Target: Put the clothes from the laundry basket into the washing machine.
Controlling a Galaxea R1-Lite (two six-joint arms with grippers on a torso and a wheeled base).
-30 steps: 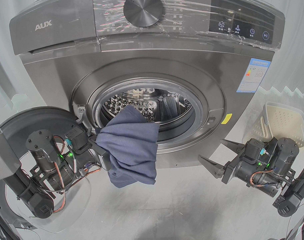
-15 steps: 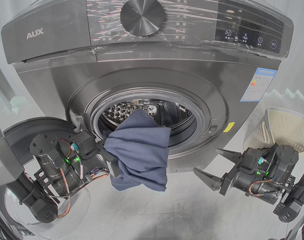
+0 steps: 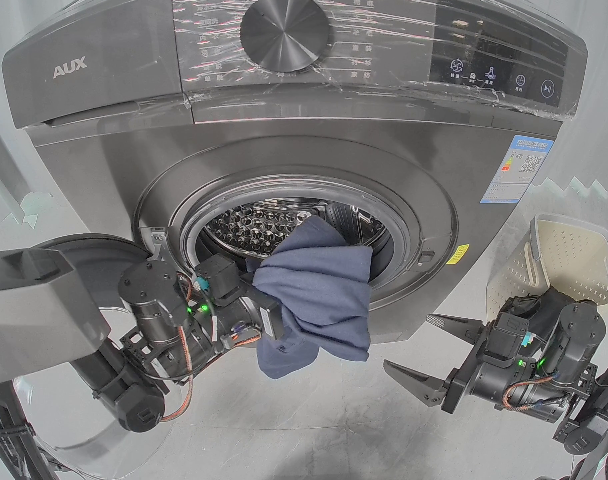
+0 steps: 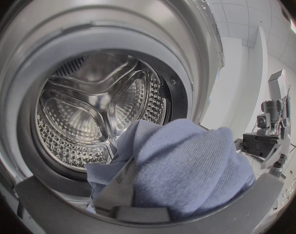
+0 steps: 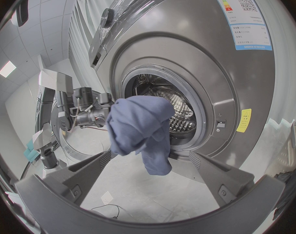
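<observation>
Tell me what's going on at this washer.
The left gripper is shut on a blue garment, holding it just in front of the washing machine's open mouth. The cloth's upper part is level with the drum opening and the rest hangs below the rim, so it is not yet inside. The right gripper hangs open and empty, low beside the laundry basket on the robot's right.

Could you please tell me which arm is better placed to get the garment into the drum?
Left: the left gripper holds the blue cloth garment at the grey washing machine's round opening; the right gripper hangs open, empty, farther off.
</observation>
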